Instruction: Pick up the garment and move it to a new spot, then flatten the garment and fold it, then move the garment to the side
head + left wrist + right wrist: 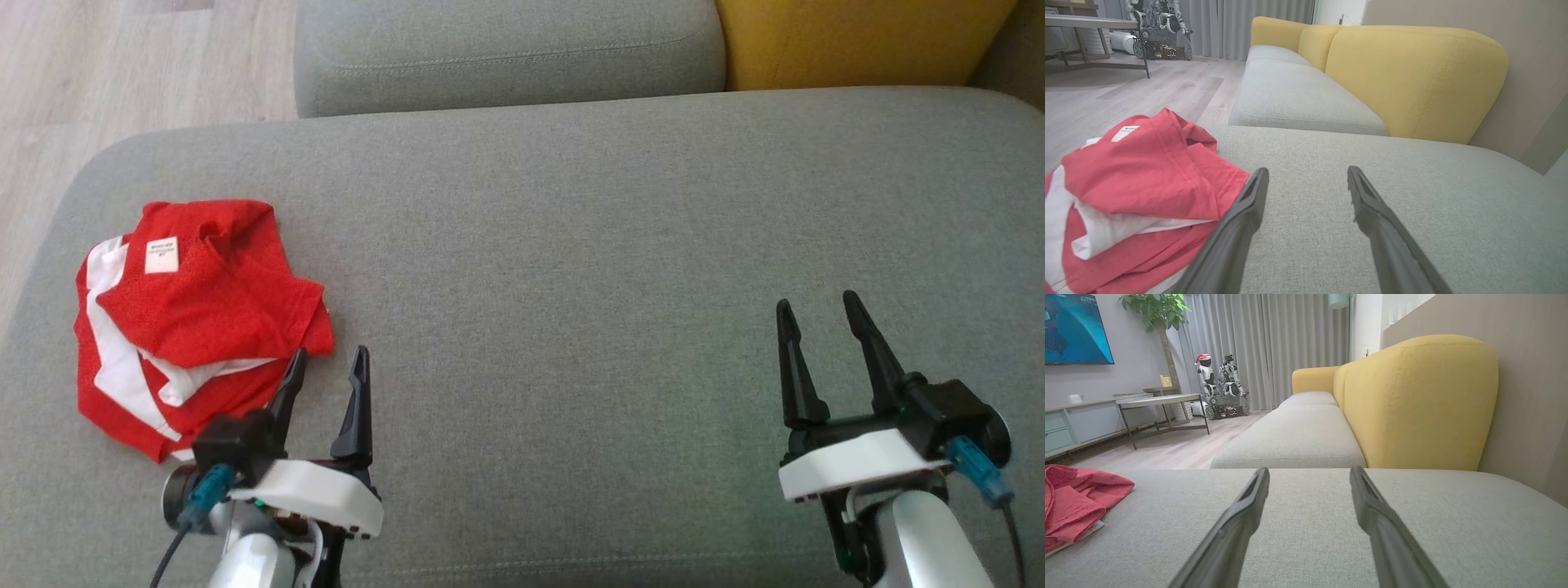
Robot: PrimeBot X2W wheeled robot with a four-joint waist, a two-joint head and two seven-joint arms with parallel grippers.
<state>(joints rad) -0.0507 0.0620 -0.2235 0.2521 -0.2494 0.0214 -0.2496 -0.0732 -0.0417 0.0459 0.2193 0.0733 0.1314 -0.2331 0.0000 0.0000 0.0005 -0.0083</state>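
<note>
The garment, red mesh with white bands, lies in a loose heap at 9 o'clock on the grey seat cushion. A white label sits on its top fold toward 11 o'clock. The print on it is too small to read, and it is no clearer in the left wrist view. The heap lies close to the cushion's rounded left edge, beyond which the pale wood floor begins.

At 7 o'clock the left gripper has its jaws spread wide with nothing between them. Its left finger lies over the garment's 5 o'clock corner, and whether it touches the cloth cannot be told.

From there across to 3 o'clock the cushion is bare fabric, broad open room. At 12 o'clock a second grey cushion butts against it, with the yellow backrest at 1 o'clock.

At 4 o'clock the right gripper is likewise spread and empty, well apart from the garment.

The left wrist view shows a table at 10 o'clock. The right wrist view adds the room beyond:
- a blue screen at 10 o'clock, with no legible writing
- a potted plant
- a sideboard
- another robot before grey curtains
</note>
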